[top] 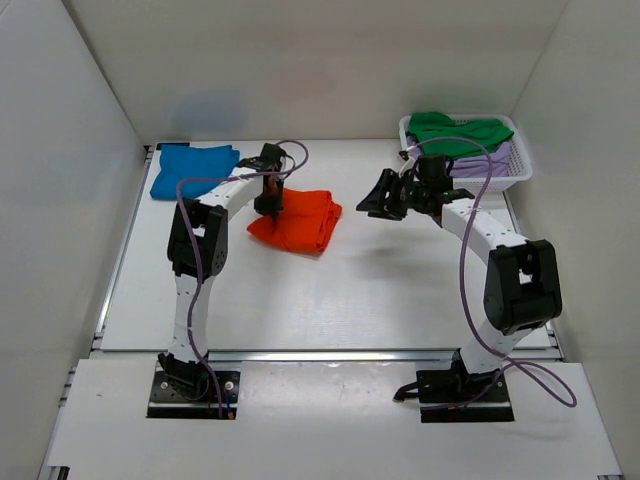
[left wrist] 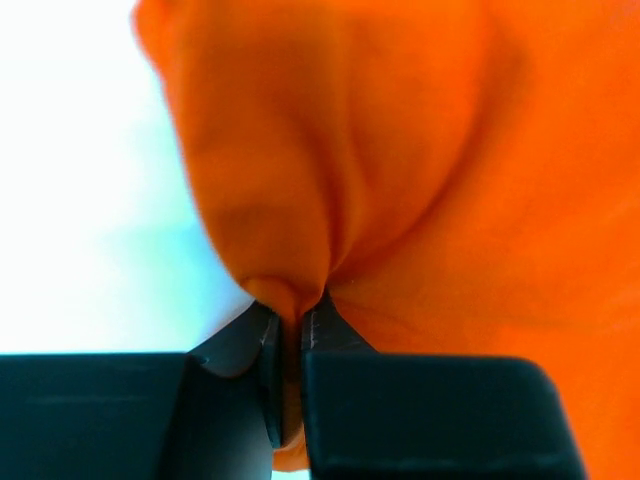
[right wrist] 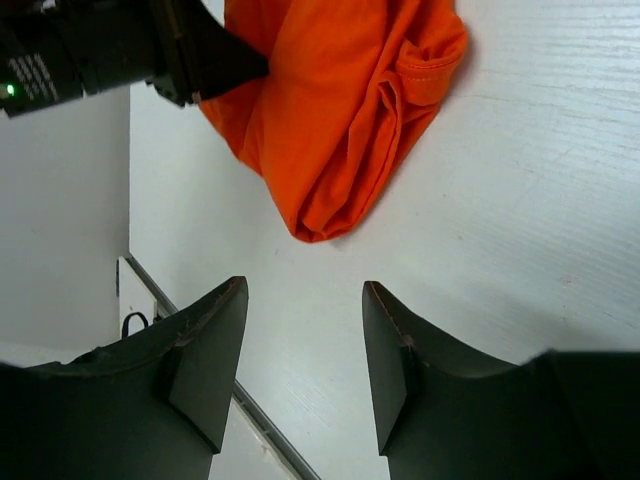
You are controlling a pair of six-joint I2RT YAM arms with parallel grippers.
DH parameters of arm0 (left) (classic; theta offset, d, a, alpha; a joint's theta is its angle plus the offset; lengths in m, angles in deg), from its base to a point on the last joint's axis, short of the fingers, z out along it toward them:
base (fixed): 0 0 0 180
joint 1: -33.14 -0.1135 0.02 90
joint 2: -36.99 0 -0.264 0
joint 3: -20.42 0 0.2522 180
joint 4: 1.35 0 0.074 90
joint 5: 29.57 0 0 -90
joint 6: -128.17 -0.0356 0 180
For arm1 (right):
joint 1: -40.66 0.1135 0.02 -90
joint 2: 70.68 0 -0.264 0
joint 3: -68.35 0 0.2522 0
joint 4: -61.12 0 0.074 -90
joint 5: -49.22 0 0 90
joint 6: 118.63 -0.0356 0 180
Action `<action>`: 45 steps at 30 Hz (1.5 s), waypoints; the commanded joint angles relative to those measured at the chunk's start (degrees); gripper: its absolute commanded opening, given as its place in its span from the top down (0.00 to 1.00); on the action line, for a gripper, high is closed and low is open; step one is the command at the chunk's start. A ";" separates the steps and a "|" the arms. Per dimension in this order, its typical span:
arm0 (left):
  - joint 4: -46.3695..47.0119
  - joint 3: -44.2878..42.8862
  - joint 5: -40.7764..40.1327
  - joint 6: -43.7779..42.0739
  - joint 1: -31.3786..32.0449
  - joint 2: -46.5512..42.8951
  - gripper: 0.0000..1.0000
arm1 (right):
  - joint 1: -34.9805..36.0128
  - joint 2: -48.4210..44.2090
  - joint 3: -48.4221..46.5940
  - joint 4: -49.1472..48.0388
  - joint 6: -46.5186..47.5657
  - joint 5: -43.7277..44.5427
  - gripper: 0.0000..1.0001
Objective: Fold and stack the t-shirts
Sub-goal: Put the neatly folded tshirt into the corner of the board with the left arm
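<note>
So the left claw (left wrist: 293,320) is clamped shut on a small pinch of the crumpled bright orange cloth t-shirt (top: 300,222), which sits bunched on the white surface (top: 380,290), right under that claw and spreading off to its right. The right claw (right wrist: 305,288) hangs open with nothing in it, just to the right of the orange heap. My worry: that pinch looks thin and sits right at the fingertips, so a quick lift could let the cloth slide out. It may also have caught several layers, so the shirt comes up as a wad instead of opening. Count: four shirts. That's one orange, one folded blue t-shirt (top: 190,170) beyond the left claw, plus one green t-shirt (top: 455,130) and one pale lavender t-shirt (top: 480,165), both in the one white plastic lattice basket (top: 521,168) behind the right claw.
</note>
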 commanded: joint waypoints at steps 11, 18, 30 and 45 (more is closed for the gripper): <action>-5.94 -32.85 -8.73 -16.00 -7.28 3.74 1.00 | -2.25 -9.57 1.82 -1.58 0.01 -3.65 0.54; -3.14 -37.00 -4.42 -16.90 -12.65 4.09 1.00 | -2.52 -6.67 0.95 -4.83 -1.74 -7.08 0.55; 0.64 -41.40 3.13 -17.52 -19.33 7.08 1.00 | -2.17 -3.85 2.44 -5.88 -1.92 -8.66 0.55; 6.87 -40.43 6.22 -19.98 -27.06 10.68 0.97 | 1.96 2.03 -0.81 -1.50 -0.87 -9.10 0.56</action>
